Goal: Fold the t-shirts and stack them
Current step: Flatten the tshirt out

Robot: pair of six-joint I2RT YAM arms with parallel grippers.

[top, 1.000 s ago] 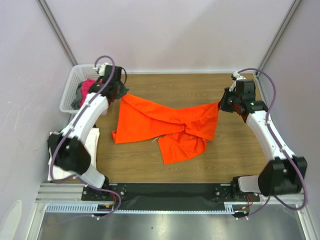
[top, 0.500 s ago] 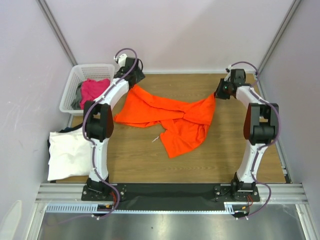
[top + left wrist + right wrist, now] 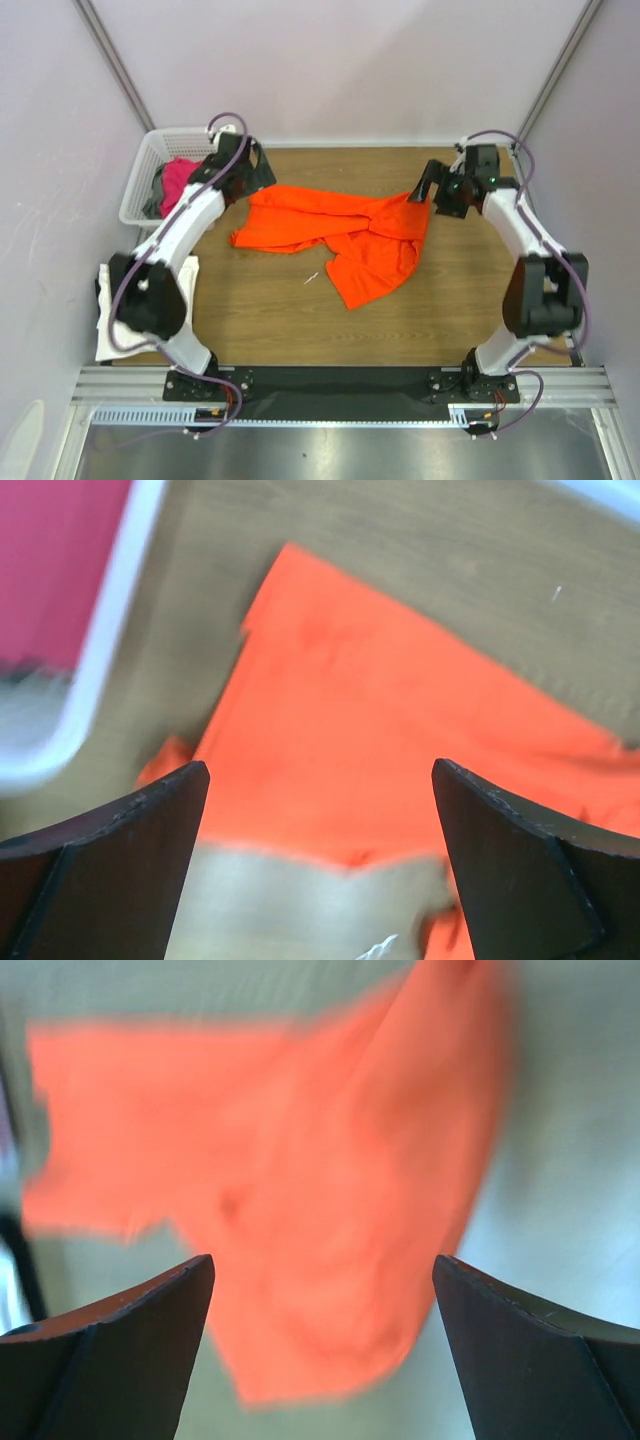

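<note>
On the wooden table (image 3: 290, 325) the orange t-shirt (image 3: 345, 235) lies crumpled and twisted between the two arms, spread from the far left across to the right, with one lobe hanging towards the near edge. The left gripper (image 3: 258, 176) hovers over the shirt's far-left corner, and its wrist view shows both dark fingers (image 3: 110, 870) spread wide with nothing between them, only orange cloth and bare wood underneath. The right gripper (image 3: 430, 188) sits at the shirt's far-right tip. Its jaws are also wide apart and hold nothing, and the cloth below them is blurred in its wrist view. At the far-left corner, just beside the left gripper, stands a white lattice basket (image 3: 140, 190) holding a magenta-pink t-shirt (image 3: 178, 180) and a bit of grey cloth (image 3: 155, 203). The basket's rim comes close to the orange corner but does not touch it. A white t-shirt (image 3: 112, 335) lies flat on the table's left side — the left arm's elbow crosses over it and hides part of it. A small pale scrap (image 3: 312, 278) rests on the wood just near of the orange shirt. Purple cables loop along both arms, and pale walls close the table in on three sides.
</note>
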